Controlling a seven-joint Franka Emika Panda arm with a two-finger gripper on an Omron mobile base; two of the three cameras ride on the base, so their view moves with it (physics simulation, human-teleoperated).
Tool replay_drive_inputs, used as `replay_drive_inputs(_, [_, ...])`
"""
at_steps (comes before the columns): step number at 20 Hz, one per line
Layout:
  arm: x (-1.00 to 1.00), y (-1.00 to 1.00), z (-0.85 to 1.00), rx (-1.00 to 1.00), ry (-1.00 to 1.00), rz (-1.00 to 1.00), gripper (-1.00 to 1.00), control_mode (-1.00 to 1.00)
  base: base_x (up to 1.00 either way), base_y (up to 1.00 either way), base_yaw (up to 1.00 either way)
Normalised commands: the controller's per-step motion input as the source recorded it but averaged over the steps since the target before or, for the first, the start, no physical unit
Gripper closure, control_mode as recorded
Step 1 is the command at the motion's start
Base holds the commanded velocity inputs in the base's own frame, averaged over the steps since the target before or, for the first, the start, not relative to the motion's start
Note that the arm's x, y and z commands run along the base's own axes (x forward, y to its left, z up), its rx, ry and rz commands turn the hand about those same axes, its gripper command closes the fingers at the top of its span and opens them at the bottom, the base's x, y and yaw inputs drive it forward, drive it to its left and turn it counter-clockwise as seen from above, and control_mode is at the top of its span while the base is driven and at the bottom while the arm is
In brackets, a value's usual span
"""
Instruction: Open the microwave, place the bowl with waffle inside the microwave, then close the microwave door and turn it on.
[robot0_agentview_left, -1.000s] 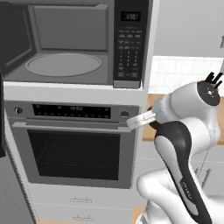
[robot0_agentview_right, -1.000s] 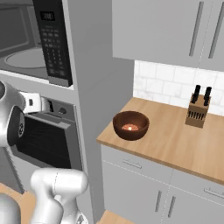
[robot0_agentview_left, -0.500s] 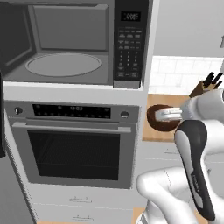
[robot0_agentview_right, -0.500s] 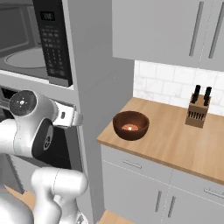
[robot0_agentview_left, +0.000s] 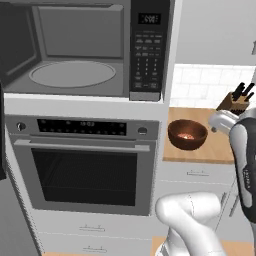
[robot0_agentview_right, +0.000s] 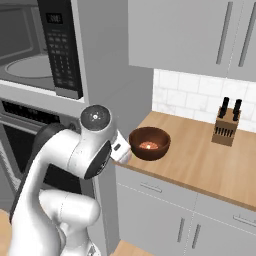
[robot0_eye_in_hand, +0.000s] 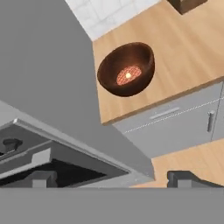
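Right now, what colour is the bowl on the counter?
The bowl is glossy dark reddish-brown. It shows best in the hand view.

Glossy reddish-brown bowl (robot0_eye_in_hand: 126, 69) holding an orange waffle (robot0_eye_in_hand: 128, 75) with a grid pattern, ahead of the gripper on a light wood-grain countertop (robot0_eye_in_hand: 188, 52). Black microwave (robot0_agentview_left: 85, 50) with grey interior; pale grey cabinets (robot0_agentview_right: 155, 200); white tiled backsplash (robot0_agentview_right: 192, 97); brown knife block (robot0_agentview_right: 225, 127) with black handles.

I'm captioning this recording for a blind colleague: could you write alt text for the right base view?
A dark brown bowl holding a waffle sits on a wooden counter, with the robot's white arm reaching toward it from the left. Behind the arm the microwave stands open above an oven; a knife block sits farther right.
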Motion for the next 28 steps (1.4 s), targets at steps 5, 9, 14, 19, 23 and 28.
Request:
replay_drive_inputs(5, [0.70, -0.80, -0.30, 0.32, 0.31, -0.20, -1.00, -1.00, 0.00, 0.00, 0.00])
replay_drive_inputs(9, [0.59, -0.67, -0.70, 0.24, 0.07, -0.15, -1.00, -1.00, 0.00, 0.00, 0.00])
replay_drive_inputs(14, [0.76, -0.16, -0.69, 0.21, 0.01, -0.14, -1.00, -1.00, 0.00, 0.00, 0.00])
replay_drive_inputs(19, [0.70, 0.00, -0.56, 0.13, 0.00, -0.08, -1.00, -1.00, 0.00, 0.00, 0.00])
replay_drive_inputs(23, [0.54, 0.00, -0.53, 0.00, 0.00, -0.08, -1.00, -1.00, 0.00, 0.00, 0.00])
replay_drive_inputs(28, [0.60, -0.01, -0.36, 0.00, 0.00, -0.09, -1.00, -1.00, 0.00, 0.00, 0.00])
